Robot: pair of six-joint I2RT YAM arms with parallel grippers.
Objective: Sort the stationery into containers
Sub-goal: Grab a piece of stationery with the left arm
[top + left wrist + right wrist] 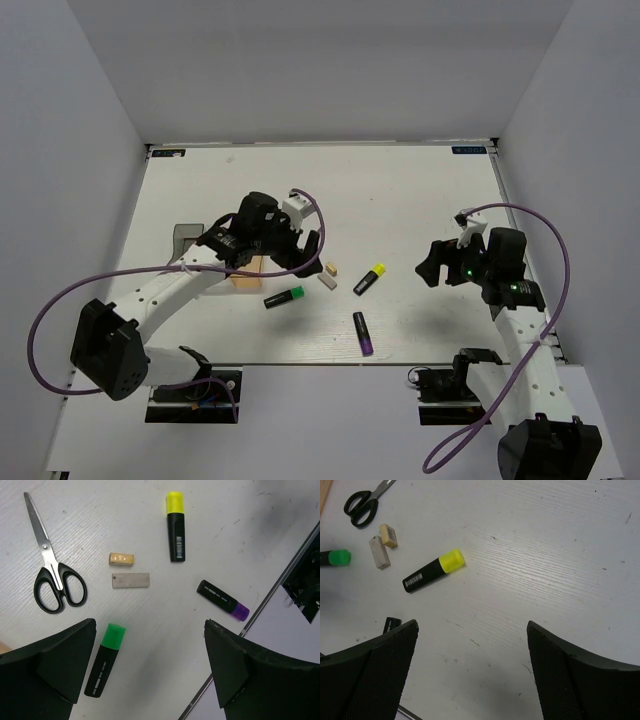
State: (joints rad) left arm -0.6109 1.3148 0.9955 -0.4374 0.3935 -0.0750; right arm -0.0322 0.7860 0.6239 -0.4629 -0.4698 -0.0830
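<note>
Left gripper (150,680) and right gripper (472,675) hover empty, jaws spread wide. Beige eraser (331,268) and grey-white eraser (327,282) lie just left of the yellow highlighter (371,279), green highlighter (285,297) farther left, purple highlighter (364,334) nearer the arms.

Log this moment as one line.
left tool open, empty | right tool open, empty | green highlighter, yellow highlighter, purple highlighter, two erasers loose on table | scissors beside erasers
</note>
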